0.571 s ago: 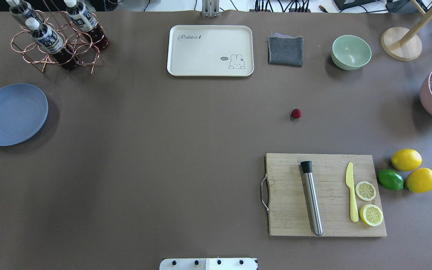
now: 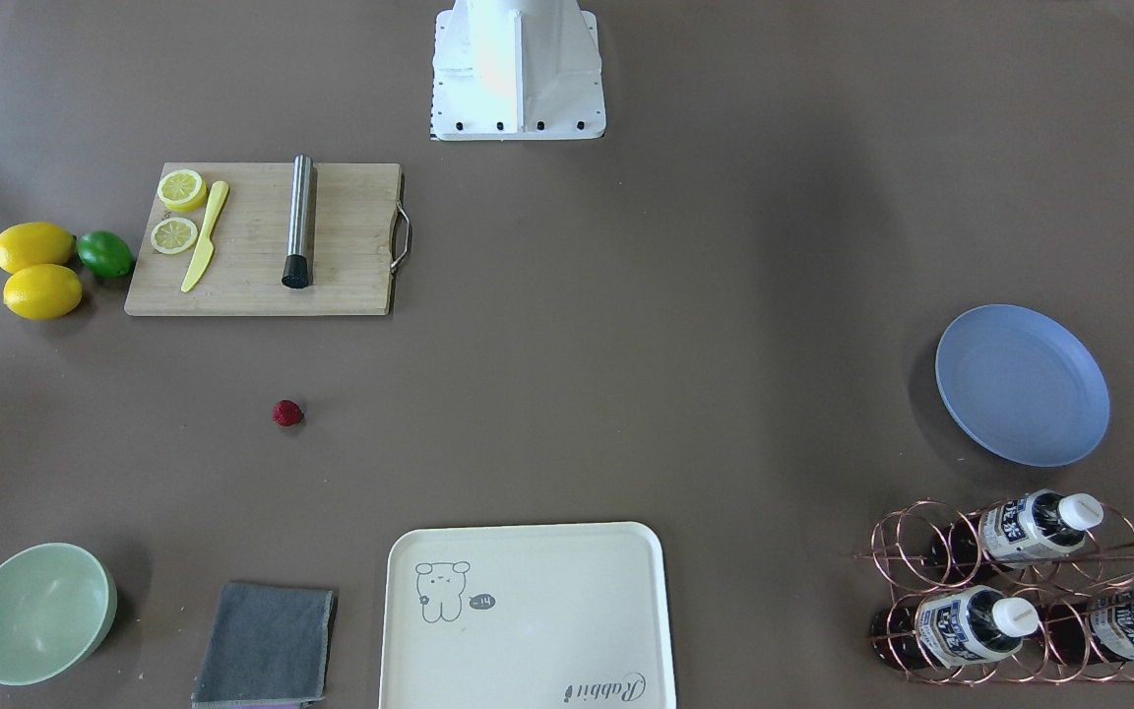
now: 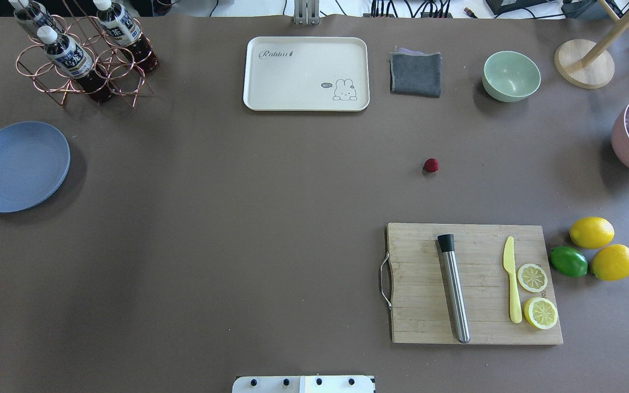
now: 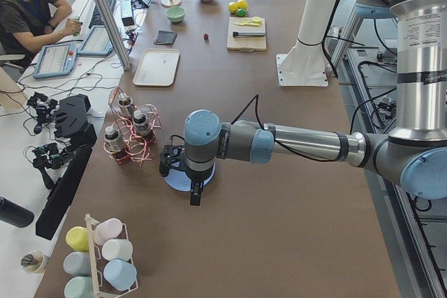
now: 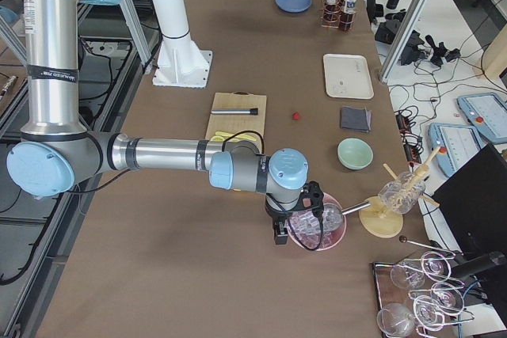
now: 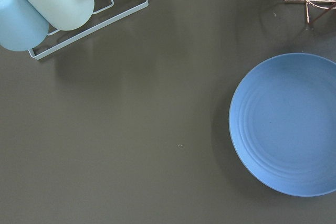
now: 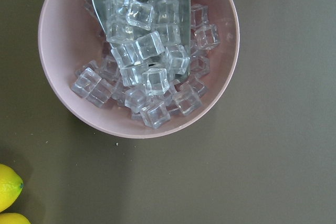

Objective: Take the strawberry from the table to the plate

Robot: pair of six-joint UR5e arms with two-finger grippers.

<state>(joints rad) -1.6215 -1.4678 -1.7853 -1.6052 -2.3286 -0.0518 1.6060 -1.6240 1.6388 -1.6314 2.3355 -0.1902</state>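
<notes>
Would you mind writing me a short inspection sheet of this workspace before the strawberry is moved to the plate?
Surface: table, matte brown, no spills seen.
Job's things: strawberry lies on bare table beyond the cutting board; plate near the left edge, nothing on it.
Clutter: tray, cloth, green bowl, bottle rack, lemons, lime, ice bowl, cup rack.
Grippers: left gripper hangs near the plate, right gripper over the ice bowl; open or shut cannot be told.
Cables: cables beyond the far edge, none seen on the table.
Surroundings: a person sits at a side desk.
</notes>
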